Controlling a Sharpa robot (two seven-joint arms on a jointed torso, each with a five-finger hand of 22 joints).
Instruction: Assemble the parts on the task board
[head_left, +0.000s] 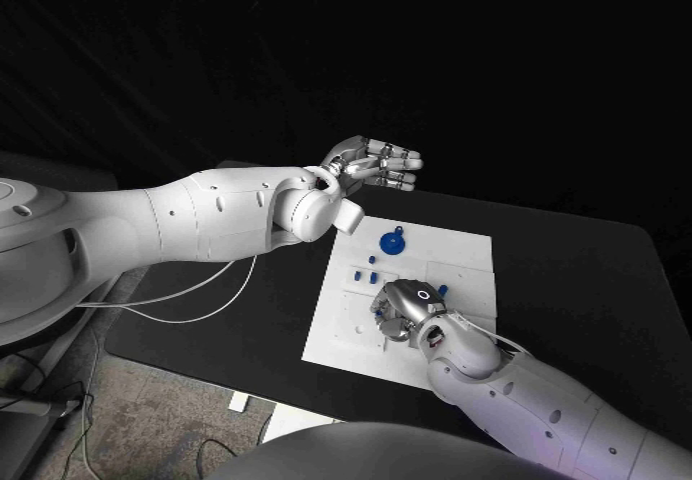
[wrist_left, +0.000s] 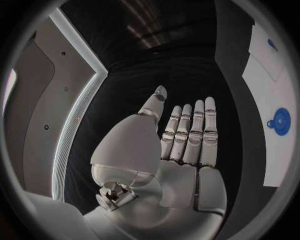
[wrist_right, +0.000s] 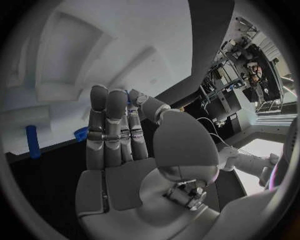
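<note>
Hovering low over the task board (head_left: 462, 245), right robot hand (head_left: 404, 308) has fingers curled towards the thumb, pinching a small blue part; blue parts (head_left: 372, 272) lie just beyond it. Left robot hand (head_left: 372, 165), open and empty, is raised well off the surface (head_left: 577, 260).

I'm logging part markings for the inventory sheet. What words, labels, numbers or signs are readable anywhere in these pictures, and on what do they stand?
None can be read.
Task board: white, no readable print.
Blue round part: no marking visible.
Left hand and right hand: no legible label.
Room clutter at the rim of the right wrist view: too small and blurred to read.
</note>
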